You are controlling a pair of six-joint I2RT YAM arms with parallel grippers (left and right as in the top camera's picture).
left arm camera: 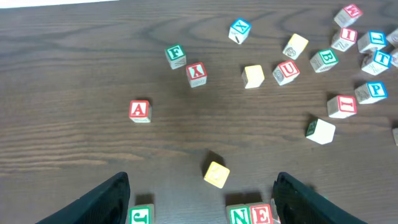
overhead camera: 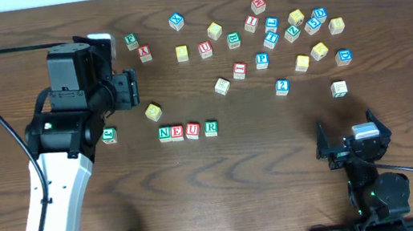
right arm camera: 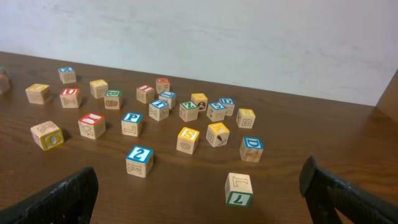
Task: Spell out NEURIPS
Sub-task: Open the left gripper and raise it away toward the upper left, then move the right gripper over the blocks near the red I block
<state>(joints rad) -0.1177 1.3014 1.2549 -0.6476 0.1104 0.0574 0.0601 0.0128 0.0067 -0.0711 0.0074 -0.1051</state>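
Mid-table (overhead camera: 282,194), toward the front edge, green N (overhead camera: 164,133), red E (overhead camera: 178,131), red U (overhead camera: 193,129) & green R (overhead camera: 211,127) sit in a row. Red I (overhead camera: 239,69), blue P (overhead camera: 262,60) & yellow S (right arm camera: 188,138) lie further back among loose cubes. Left gripper (overhead camera: 134,87) hovers near a yellow cube (overhead camera: 153,111) behind N, jaws apart, nothing held. Right gripper (overhead camera: 347,134) near front-right edge, jaws wide, empty.

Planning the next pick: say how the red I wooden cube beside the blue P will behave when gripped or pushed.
The small wooden cube with the red I looks solid and rigid, so it likely won't deform. Flat faces suggest it slides rather than rolls.
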